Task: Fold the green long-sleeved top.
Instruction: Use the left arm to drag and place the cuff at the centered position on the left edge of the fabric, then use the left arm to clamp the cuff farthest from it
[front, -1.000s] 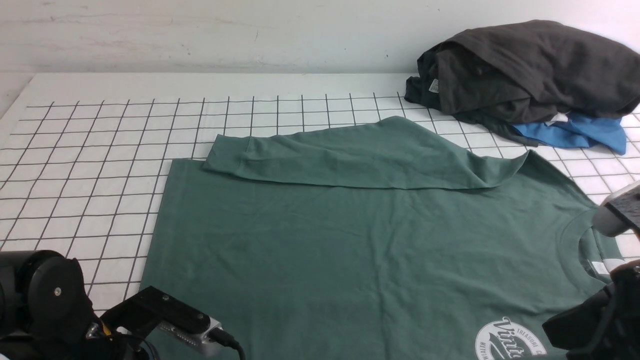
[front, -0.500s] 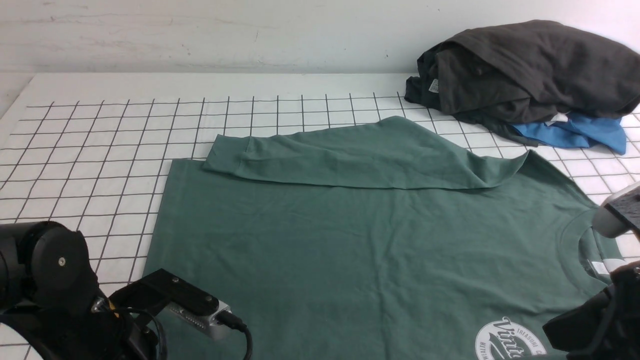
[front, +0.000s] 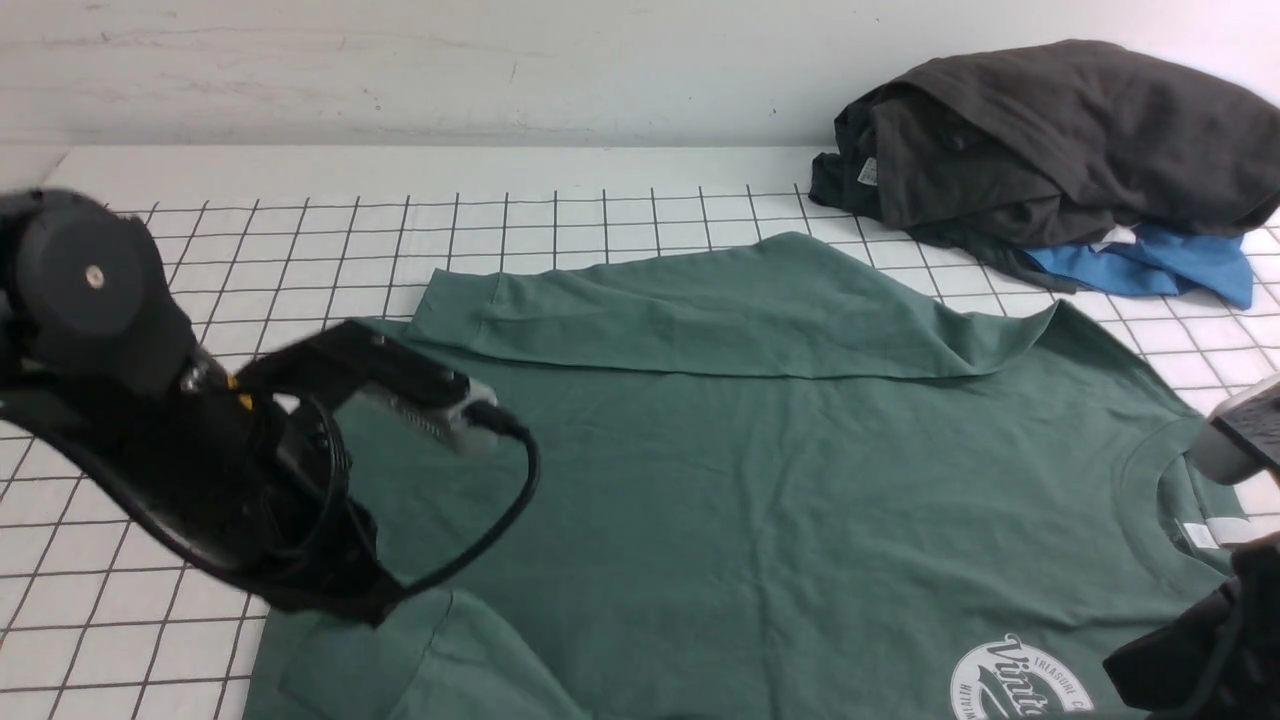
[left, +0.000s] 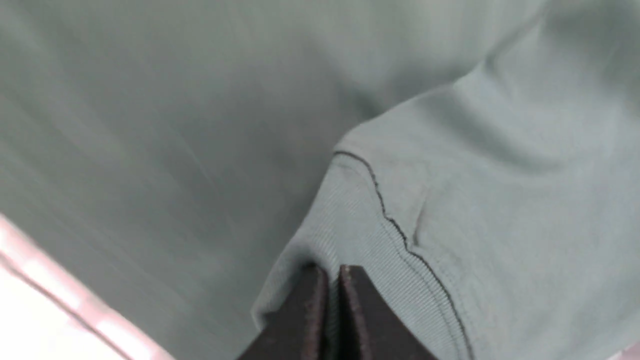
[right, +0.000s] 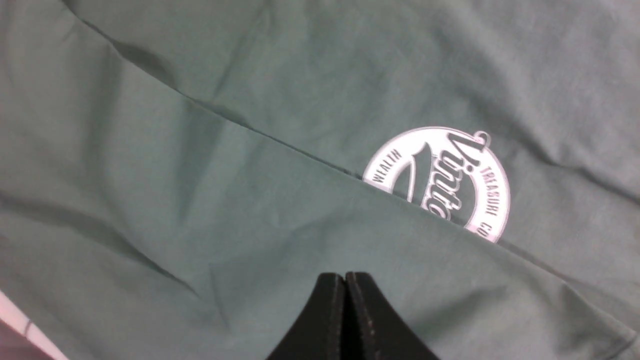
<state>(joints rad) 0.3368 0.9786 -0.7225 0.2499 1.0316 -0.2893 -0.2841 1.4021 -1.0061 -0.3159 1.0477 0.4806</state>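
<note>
The green long-sleeved top (front: 760, 480) is lying spread front up on the gridded tabletop (front: 200, 260), collar to the right; its far sleeve (front: 700, 310) is lying folded across the body's far edge, cuff pointing left; its near sleeve (front: 430, 660) is covering part of the round white logo (right: 440, 182); that sleeve's ribbed cuff (left: 350, 235) is hanging pinched in the left tool (left: 332, 300).

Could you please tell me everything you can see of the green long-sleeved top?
The green top is soft, dull green knit, lying spread face up on the gridded table. Its far sleeve is folded across the body. A round white logo marks the chest, a white label the neck. The left gripper pinches the ribbed cuff of the near sleeve.
</note>
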